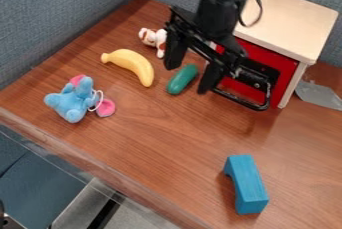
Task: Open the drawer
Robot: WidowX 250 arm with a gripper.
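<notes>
Left of the drawer front: gripper (188, 78) hanging down, fingers (210, 75) spread wide, nothing held. Matte black, blunt, blocky tips. Gap lines up over the green toy (182, 79) in this view, but that smooth rounded piece lies on the worktop (167, 143), ungripped. Wide spread looks like prep for a grab or hook on the drawer. Drawer (267, 54) is on the far right, flat red face set under the cabinet's pale wood top (294, 23), reads as shut. Rigid black loop (247, 104) sits across the red; can't tell if it's the pull or gripper hardware, outlines merge there. Cabinet backs toward the fabric partition (67, 18), front faces the open worktop, so there's room for the drawer to slide out. Next move, my call: get onto the pull, then draw straight out. Risk: a skewed pull could drag the whole box, and the green toy may get nudged by a fingertip. Farther out: glossy curved banana (131, 64) left, small white-and-brown plush (157, 39) far side, soft blue plush (73, 98) with pink ears farther left. Flat grey sheet (319, 94) right of the cabinet. Hard-edged blue block (247, 185) with a notched side, near right, well apart. Worktop is smooth wood grain, light sheen.
</notes>
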